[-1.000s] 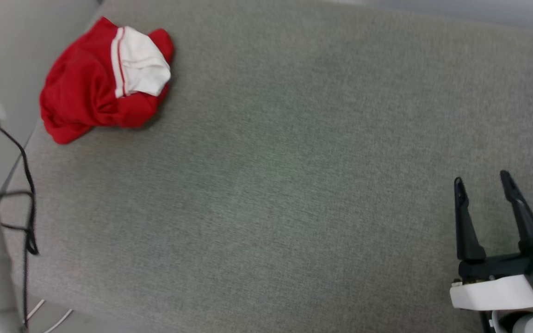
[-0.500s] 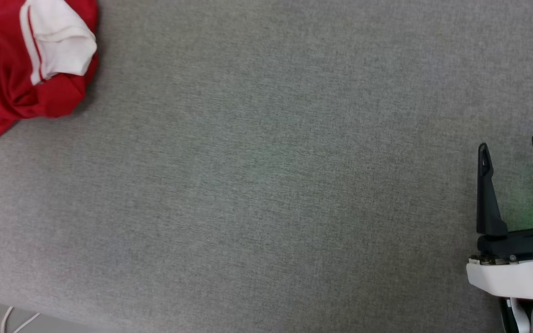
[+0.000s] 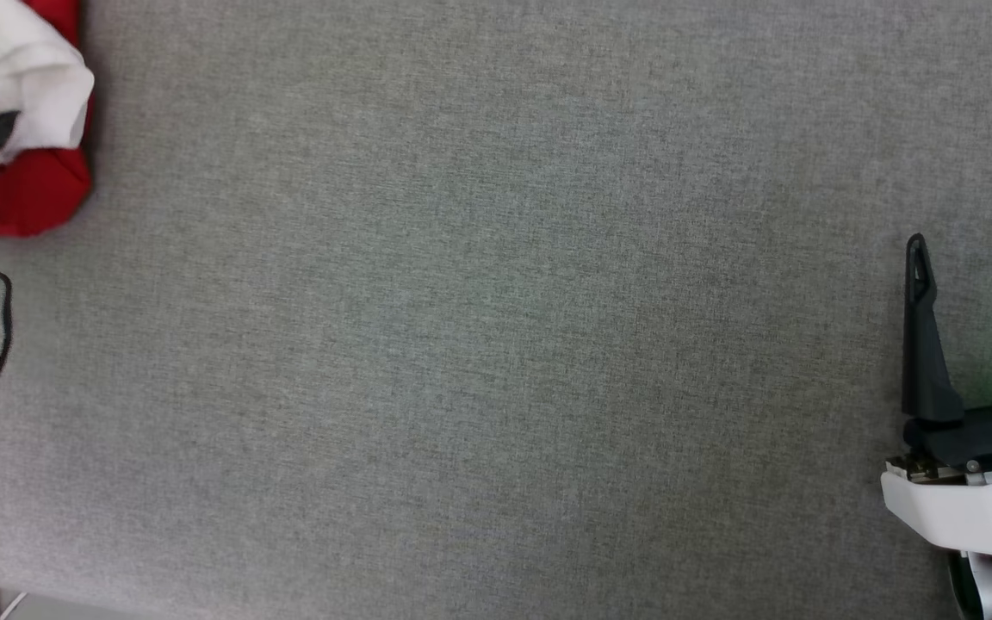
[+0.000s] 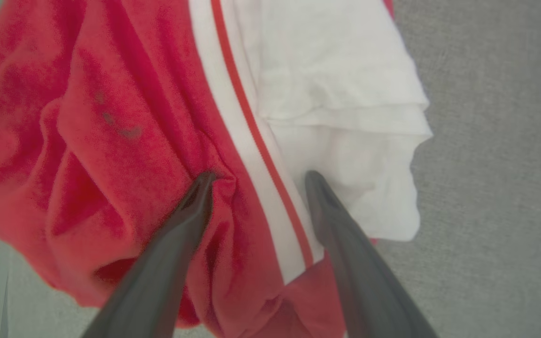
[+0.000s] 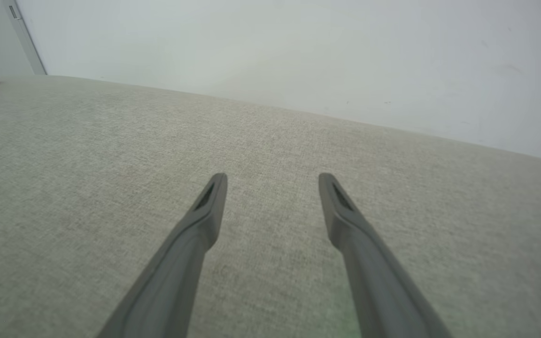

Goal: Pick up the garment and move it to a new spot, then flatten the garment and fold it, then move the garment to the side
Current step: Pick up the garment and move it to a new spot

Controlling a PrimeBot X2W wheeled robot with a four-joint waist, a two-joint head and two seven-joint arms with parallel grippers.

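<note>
- The left claw (image 4: 256,176) has come down over the garment (image 4: 87,117). It is spread wide and pinches nothing yet.
- The counter (image 3: 496,344) did not slide; the head turned.
- The garment lies bunched on it, right under the claw tips.
- The right claw (image 3: 974,234) is spread, empty and far from the garment.
- I think squeezing comes next.

Jersey (image 4: 125,141) is bright red with a white sleeve and red-white striped trim, surface (image 3: 496,344) is heathered grey, right pincer (image 3: 974,232) black.
</note>
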